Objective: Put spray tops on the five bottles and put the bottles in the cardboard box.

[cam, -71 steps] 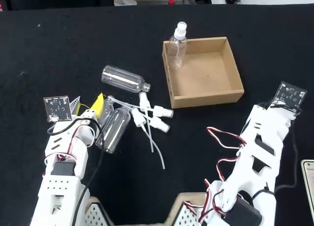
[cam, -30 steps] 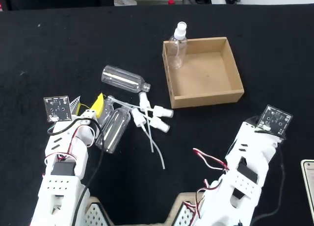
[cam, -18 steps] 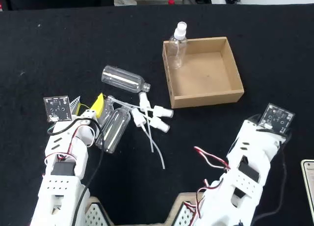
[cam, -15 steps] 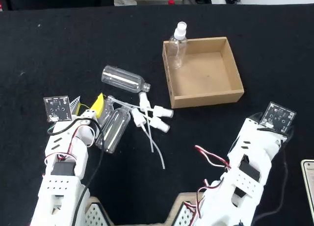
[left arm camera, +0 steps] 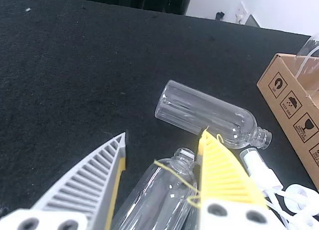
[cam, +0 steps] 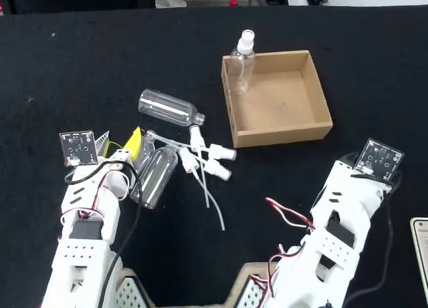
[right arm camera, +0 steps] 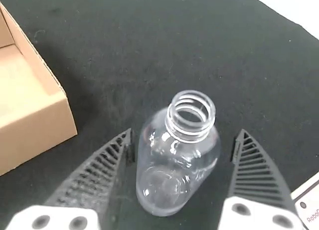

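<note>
Black tabletop (cam: 80, 61) is carrying everything, and the cardboard box (cam: 281, 134) is sitting open on it in the upper right of the high view. My left arm (cam: 83, 234) is showing at lower left and my right arm (cam: 344, 218) at lower right. A capped bottle (cam: 241, 66) is standing at the box's upper-left corner; I cannot tell whether it is inside the wall or just outside. A bare bottle (cam: 168, 108) is lying on its side left of centre. Two more bottles (cam: 155, 174) are lying side by side below it, and my left gripper (left arm camera: 163, 135) is hanging spread over the neck of one (left arm camera: 164, 190). My right gripper (right arm camera: 186, 133) is standing spread on either side of an upright open bottle (right arm camera: 184, 160), lower right of the box. Loose spray tops (cam: 207, 158) are lying in a cluster at centre, beside the paired bottles.
</note>
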Robot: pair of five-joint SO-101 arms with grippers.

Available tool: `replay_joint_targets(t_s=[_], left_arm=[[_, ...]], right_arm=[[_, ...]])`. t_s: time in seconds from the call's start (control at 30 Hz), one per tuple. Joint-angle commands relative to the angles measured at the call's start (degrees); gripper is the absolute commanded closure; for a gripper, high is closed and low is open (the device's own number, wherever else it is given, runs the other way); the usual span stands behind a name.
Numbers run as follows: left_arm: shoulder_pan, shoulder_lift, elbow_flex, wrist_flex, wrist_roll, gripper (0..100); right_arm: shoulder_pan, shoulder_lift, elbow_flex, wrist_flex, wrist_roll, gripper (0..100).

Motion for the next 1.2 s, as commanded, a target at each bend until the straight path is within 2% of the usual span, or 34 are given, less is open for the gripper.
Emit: replay_joint_targets(t_s=[0.0,1.17], left_arm=[[0.7,-0.8,-0.8,-1.6,-0.4,77],[0.7,-0.8,-0.7,-1.6,-0.4,77]], right_arm=[[0.0,-0.7,-4.2,-1.6,-0.3,70.4],[-1.1,-0.7,-3.7,-2.5,-0.1,70.9]])
